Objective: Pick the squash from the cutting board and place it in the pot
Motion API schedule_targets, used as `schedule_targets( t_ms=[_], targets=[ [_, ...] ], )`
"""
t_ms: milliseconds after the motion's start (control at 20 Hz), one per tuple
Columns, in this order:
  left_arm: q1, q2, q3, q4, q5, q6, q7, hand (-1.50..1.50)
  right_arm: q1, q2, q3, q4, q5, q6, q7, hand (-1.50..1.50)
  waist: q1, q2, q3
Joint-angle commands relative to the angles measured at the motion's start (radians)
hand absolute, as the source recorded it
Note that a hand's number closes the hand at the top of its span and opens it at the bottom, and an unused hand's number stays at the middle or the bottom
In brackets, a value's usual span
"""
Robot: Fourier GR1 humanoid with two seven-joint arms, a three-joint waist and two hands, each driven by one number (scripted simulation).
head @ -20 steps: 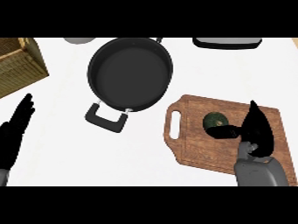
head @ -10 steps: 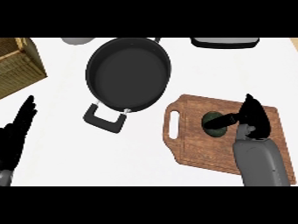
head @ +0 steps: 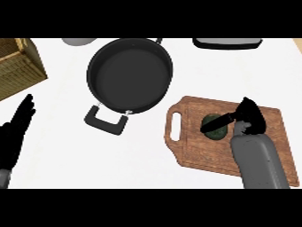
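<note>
White counter (head: 146, 150) fills the view, with a wicker basket (head: 6, 71) at the far left and a dark tray-like thing (head: 226, 42) at the far edge. The black pot (head: 128, 75) sits far and left of centre, nothing in it, its near handle (head: 106, 120) pointing towards the robot. To the right and nearer lies the wooden cutting board (head: 199, 150), and the dark green squash (head: 214, 128) rests on its far half, well apart from the pot. The right hand (head: 251, 116) is just right of the squash, its fingers (head: 247, 105) straight and pointing far. Its thumb (head: 224, 119) stretches left across the top of the squash, so the hand is spread and has not closed on anything. The left hand (head: 9, 137) rests open at the left edge, fingers up. The step in hand looks like the grasp. To do it well, the hand should probably settle lower so that thumb and fingers sit on opposite sides of the squash before curling. Closing too high may let the rounded squash roll away along the board.
</note>
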Motion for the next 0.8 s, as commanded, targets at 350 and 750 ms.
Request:
schedule_targets(
  t_ms=[350, 750],
  targets=[
    [0.018, -0.028, 0.006, -0.009, -0.039, -0.006, -0.002, 0.0, -0.037, 0.0, 0.064, 0.092, -0.033, -0.078, 0.234, -1.5, 0.006, 0.003, 0.002],
    [0.087, -0.037, 0.044, -0.042, -0.044, -0.033, -0.025, 0.0, 0.007, 0.0, 0.079, 0.066, 0.003, -0.026, 0.131, 1.5, -0.001, 0.0, 0.002]
  ],
)
